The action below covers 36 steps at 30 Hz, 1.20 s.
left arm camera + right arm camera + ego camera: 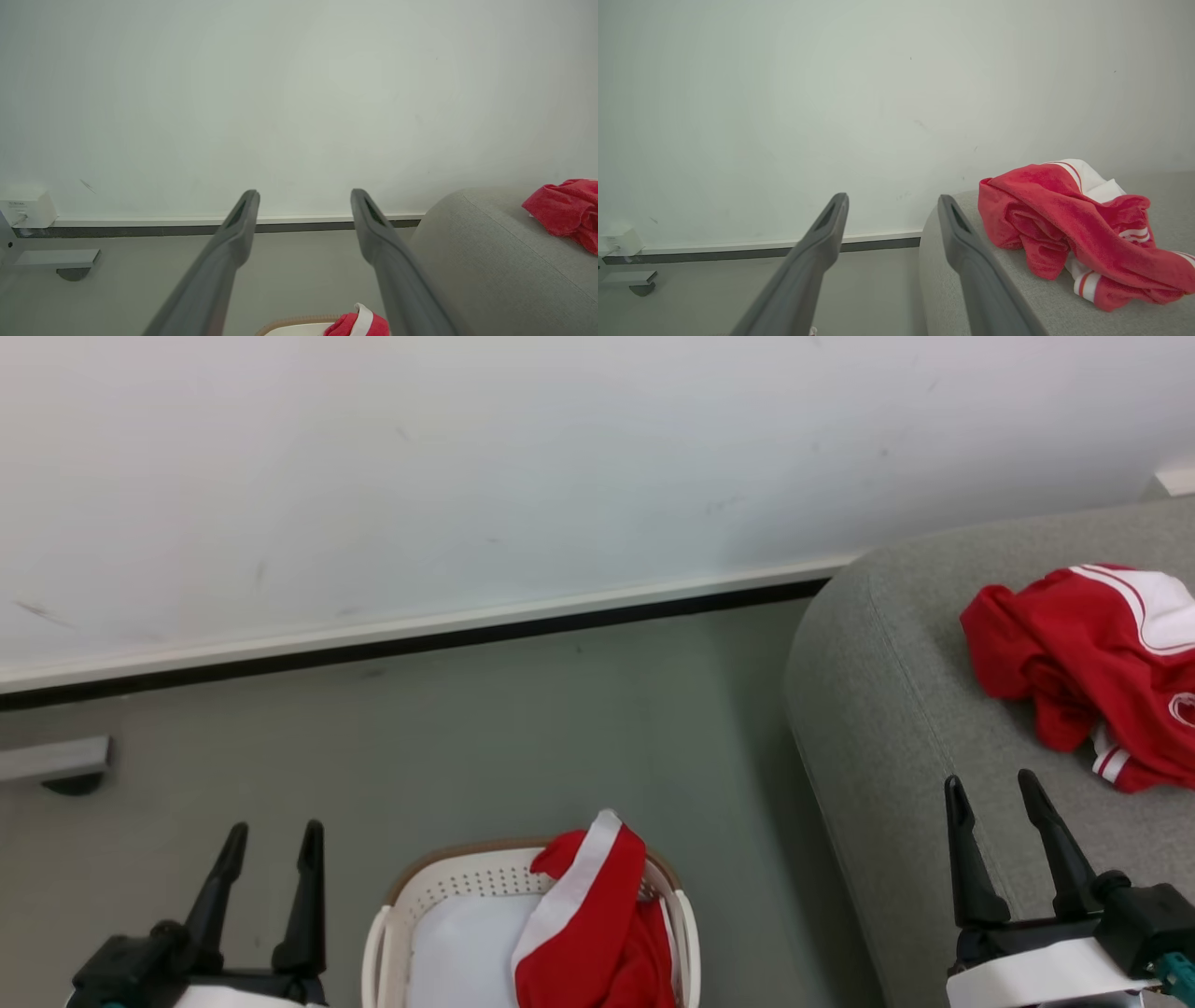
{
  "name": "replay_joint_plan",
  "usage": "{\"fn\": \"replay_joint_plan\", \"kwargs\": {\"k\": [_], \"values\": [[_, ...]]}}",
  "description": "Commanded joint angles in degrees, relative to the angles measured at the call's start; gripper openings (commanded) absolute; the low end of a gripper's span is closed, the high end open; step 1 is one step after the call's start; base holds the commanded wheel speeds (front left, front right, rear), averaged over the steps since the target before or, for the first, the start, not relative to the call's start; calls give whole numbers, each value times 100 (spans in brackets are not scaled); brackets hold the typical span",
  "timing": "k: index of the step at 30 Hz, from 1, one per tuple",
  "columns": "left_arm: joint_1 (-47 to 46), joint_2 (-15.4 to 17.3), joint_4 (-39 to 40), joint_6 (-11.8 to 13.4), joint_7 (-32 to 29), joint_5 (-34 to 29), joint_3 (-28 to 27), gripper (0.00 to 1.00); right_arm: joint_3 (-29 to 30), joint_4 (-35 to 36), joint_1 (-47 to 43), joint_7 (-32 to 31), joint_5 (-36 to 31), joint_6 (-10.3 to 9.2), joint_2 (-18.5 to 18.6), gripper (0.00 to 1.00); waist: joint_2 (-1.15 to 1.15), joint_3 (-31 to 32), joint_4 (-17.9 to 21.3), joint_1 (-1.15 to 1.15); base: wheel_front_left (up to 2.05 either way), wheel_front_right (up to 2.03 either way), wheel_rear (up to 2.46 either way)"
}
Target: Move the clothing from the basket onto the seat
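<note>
Clothing (597, 933) left to shift: one red garment with a broad white band, heaped in the right half of the basket (457, 882), its peak draped on the far rim. The band, and so the long axis, runs from the far rim back toward the robot, slightly left. Pale pad (467, 943) sits in the basket's left half; not a grab target.

Second red garment (1083, 653) already lies crumpled on the seat (887, 709), well apart from the basket.

Left gripper (275, 825) hovers over the floor just left of the basket, fingers spread wide, nothing in them. The heap lies to its right and lower, nearer the robot. Left wrist view catches the clothing (355, 325) at the bottom edge, beside the right-hand finger.

Right gripper (990, 779) is also wide and empty, over the seat's near edge, with the heap to its left across a strip of floor.

Left looks the nearer arm, though the head view cuts the basket off, so the margin is hard to judge. Likely next move: left arm drops and swings right onto the peak.
</note>
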<state>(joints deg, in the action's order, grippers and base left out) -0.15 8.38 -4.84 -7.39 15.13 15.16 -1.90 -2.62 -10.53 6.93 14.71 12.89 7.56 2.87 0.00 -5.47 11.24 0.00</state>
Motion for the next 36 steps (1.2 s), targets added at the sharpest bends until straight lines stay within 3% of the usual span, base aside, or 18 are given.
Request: {"fn": "replay_joint_plan", "kwargs": {"k": [1, 16, 28, 36], "values": [[-101, 92, 5, -15, 2, 45, 33, 100, 33, -21, 94, 26, 69, -15, 4, 100, 0, -145, 108, 0, 0, 0, 0], [-1326, 1174, -1097, -4, -115, 612, 1894, 100, 83, 388, 717, 50, 621, -15, 1, 100, 0, -1315, 689, 0, 0, 0, 0], [-2442, 1957, -2215, -4, -767, 1630, 3607, 100, -79, 1036, 1002, 51, 1046, -14, 4, 100, 0, -2450, 1140, 0, 0, 0, 0], [-3170, 2286, -2892, -4, -1229, 2114, 4654, 100, -131, 1511, 1063, 51, 1185, -14, 1, 100, 0, -3085, 1412, 0, 0, 0, 0]]}}
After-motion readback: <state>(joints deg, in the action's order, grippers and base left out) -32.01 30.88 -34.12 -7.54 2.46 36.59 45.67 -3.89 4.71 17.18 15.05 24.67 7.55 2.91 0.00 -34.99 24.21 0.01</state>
